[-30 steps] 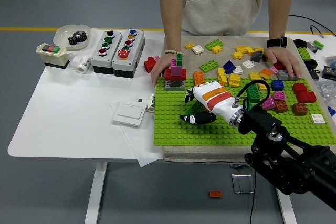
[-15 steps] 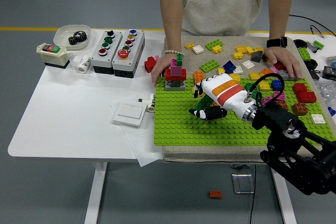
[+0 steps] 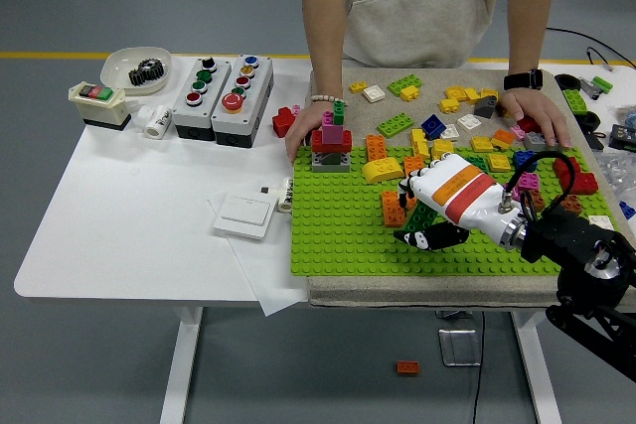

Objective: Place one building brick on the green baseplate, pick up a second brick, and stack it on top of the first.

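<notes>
Right hand: the white robot hand with an orange band (image 3: 437,208) is hovering low over the flat green studded baseplate (image 3: 338,235), its fingers (image 3: 422,238) curling loosely; whether they are gripping anything I cannot tell.
Orange brick: a small orange building brick (image 3: 394,208) is sitting on the baseplate, just beside the fingers.
Yellow brick: a curved yellow brick (image 3: 382,169) is lying on the baseplate's far part.
Stack: a grey, red, purple and green brick tower (image 3: 332,141) is standing at the far left corner of the baseplate.
Person: one hand (image 3: 303,133) is resting beside the tower, the other hand (image 3: 537,118) is lying among loose coloured bricks (image 3: 457,101).
Tabletop: the white tabletop (image 3: 129,215) is carrying two grey push-button boxes (image 3: 221,98).
</notes>
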Controlling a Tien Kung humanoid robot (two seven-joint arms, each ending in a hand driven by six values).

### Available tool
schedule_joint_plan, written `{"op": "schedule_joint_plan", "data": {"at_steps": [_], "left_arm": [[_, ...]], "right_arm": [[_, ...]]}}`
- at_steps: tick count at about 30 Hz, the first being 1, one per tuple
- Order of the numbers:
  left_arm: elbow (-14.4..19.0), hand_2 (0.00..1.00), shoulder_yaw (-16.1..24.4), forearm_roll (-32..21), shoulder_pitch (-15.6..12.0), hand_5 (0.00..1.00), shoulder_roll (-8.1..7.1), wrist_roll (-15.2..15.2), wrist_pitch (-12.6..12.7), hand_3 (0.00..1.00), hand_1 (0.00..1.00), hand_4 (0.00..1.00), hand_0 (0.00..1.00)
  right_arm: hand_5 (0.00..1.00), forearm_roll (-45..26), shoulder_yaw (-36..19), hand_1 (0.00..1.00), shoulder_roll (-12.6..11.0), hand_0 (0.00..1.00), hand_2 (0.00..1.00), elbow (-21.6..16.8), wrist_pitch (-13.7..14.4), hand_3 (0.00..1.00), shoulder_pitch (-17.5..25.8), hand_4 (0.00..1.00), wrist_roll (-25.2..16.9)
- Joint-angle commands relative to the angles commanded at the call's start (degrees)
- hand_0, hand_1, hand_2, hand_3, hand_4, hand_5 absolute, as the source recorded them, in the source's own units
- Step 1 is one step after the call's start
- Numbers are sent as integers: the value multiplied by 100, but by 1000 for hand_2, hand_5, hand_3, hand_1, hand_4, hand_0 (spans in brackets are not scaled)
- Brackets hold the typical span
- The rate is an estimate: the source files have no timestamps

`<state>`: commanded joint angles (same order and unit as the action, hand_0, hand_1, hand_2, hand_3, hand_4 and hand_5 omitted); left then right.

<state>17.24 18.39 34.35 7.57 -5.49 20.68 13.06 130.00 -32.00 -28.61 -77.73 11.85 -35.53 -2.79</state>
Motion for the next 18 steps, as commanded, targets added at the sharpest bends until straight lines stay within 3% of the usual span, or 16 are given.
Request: {"op": "schedule_joint_plan", "data": {"at_steps": [8, 18], "left_arm": [[-2, 817, 31, 42, 9, 683, 5, 16, -6, 619, 822, 720, 828], [3, 817, 40, 55, 28, 682, 2, 23, -8, 619, 822, 720, 827]], "right_arm": [[481, 0, 482, 324, -435, 168, 522, -97, 26, 528, -273, 787, -326], [479, 0, 904, 329, -508, 168, 521, 340, 99, 529, -565, 788, -634]]}}
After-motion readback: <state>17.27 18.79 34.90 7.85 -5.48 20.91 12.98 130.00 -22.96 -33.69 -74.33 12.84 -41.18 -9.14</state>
